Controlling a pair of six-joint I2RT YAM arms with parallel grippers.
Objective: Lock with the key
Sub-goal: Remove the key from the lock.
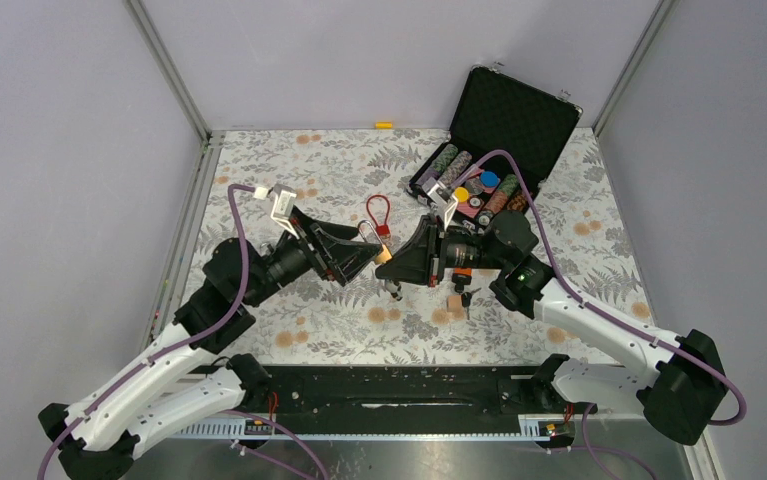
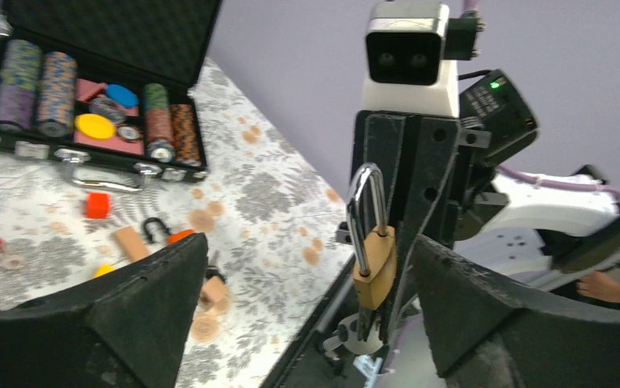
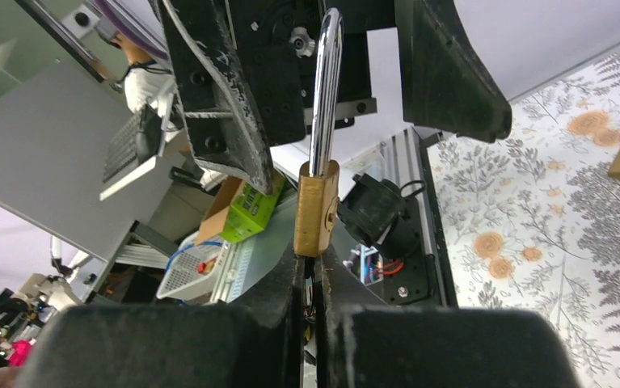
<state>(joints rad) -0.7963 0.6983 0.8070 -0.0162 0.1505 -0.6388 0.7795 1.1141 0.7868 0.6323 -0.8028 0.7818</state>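
Observation:
A brass padlock (image 1: 383, 256) with a steel shackle hangs in the air between the two arms. My right gripper (image 1: 400, 264) is shut just under the padlock's (image 3: 317, 208) body, on the key, which is almost hidden between the fingers (image 3: 278, 295). In the left wrist view the padlock (image 2: 373, 267) shows both shackle legs seated, with a key ring (image 2: 356, 343) dangling below. My left gripper (image 2: 306, 250) stands open, its jaws wide on either side of the padlock and touching nothing.
An open black case (image 1: 549, 115) of poker chips stands at the back right. A red padlock (image 1: 378, 222) lies on the floral cloth behind the grippers. Small wooden blocks and another little lock (image 1: 456, 300) lie under the right arm.

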